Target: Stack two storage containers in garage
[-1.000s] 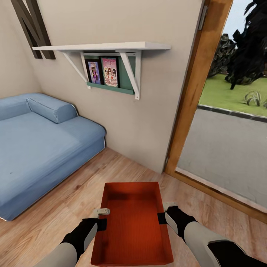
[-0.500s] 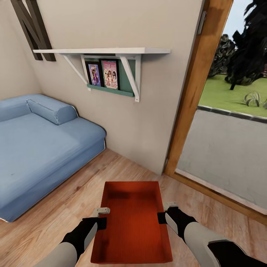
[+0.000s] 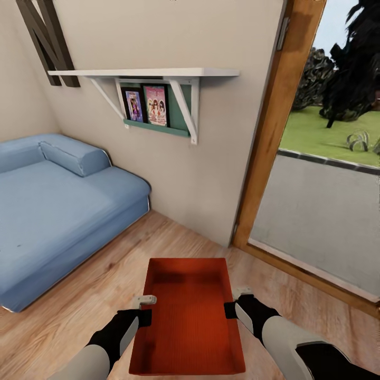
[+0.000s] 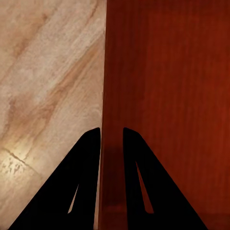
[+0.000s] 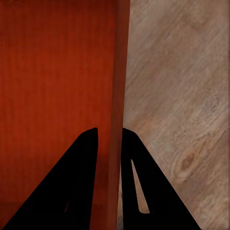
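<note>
Carrying looks like the step in hand: beside the blue sofa (image 3: 58, 211) and under the white wall shelf (image 3: 142, 72), 1 red-orange storage container (image 3: 187, 316) hangs over the living room's wood-plank floor (image 3: 84, 301). The left hand (image 3: 143, 310) and right hand (image 3: 230, 301) each clamp 1 long wall. Next, probably, a drive towards the garage, both grips firm.

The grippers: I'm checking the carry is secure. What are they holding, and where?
The storage container: left gripper clamps its left long wall, right gripper its right long wall, one finger inside, one outside.
</note>
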Available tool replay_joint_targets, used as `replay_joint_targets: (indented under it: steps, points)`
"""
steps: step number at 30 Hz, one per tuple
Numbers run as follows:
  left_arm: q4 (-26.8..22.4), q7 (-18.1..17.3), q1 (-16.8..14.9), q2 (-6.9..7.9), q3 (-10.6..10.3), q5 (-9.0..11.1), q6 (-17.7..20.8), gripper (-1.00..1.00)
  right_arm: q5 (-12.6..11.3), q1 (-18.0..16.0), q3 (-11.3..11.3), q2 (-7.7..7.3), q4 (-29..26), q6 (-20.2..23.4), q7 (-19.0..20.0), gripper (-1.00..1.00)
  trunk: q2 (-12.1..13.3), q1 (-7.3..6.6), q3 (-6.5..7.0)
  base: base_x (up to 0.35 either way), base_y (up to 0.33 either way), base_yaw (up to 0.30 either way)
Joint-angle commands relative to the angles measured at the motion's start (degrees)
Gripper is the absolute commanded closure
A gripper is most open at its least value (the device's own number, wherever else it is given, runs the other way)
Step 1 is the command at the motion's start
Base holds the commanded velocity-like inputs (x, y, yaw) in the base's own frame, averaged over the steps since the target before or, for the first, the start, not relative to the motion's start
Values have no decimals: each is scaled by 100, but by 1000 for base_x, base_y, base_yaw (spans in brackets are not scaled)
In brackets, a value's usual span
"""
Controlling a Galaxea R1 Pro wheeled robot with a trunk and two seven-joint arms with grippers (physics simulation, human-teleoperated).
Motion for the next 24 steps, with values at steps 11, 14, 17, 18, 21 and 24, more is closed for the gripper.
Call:
replay_joint_targets:
  steps: [11,14,17,18,21,24]
  points:
    - [6,49,1,0,28,-6,35,100,189,-3,118,-69,-32,29,-84,100,-2,-3,-4,-245,-196,3]
    - [5,49,1,0,29,-6,34,100,189,-3,119,-69,-32,28,-84,100,-2,-3,-4,-82,-90,106]
    - [6,49,0,0,29,-6,34,100,189,-3,119,-69,-32,26,-84,100,-2,-3,-4,-34,-37,207]
    - [6,49,-1,0,29,-6,34,100,189,-3,119,-67,-32,25,-84,100,-2,-3,-4,-19,-21,242]
    - [6,49,-1,0,29,-6,33,100,189,-3,119,-68,-32,24,-84,100,-2,-3,-4,-9,-10,266]
    - [5,49,-3,0,29,-6,33,100,189,-3,119,-68,-32,24,-84,100,-2,-3,-4,-4,-4,281]
